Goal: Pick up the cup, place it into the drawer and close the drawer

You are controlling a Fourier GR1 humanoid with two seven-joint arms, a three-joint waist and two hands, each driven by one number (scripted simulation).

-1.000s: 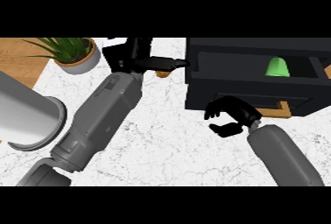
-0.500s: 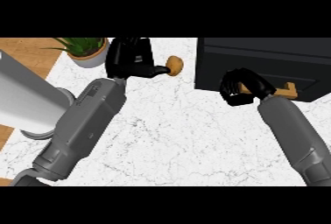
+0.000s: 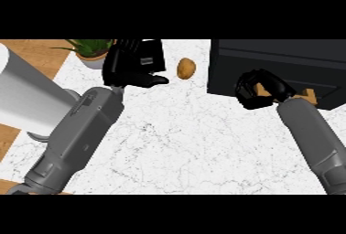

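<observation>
One black drawer unit [image 3: 283,61] fills the view from about one to three o'clock, its front face toward the marble counter [image 3: 189,146]. The drawer front sits flush with the cabinet, so it looks closed. The cup shows nowhere in the head view; whether it lies inside the closed drawer cannot be told from here.

Two hands are in sight. The right hand [image 3: 260,89] sits at roughly two o'clock, its fingers curled inward against the lower front of the drawer unit and around its tan handle. Just beside it, at its three o'clock side, one end of the wooden handle [image 3: 307,97] pokes out at the foot of the cabinet. The right forearm runs from the hand down to the five o'clock corner.

The left hand [image 3: 135,66] rests near eleven o'clock, fingers straight and apart, thumb out toward one brown potato-like object [image 3: 186,68] at twelve o'clock, near it but not touching.

One potted plant [image 3: 91,50] stands at ten o'clock, and one pale cylinder [image 3: 24,100] lies at nine o'clock.
</observation>
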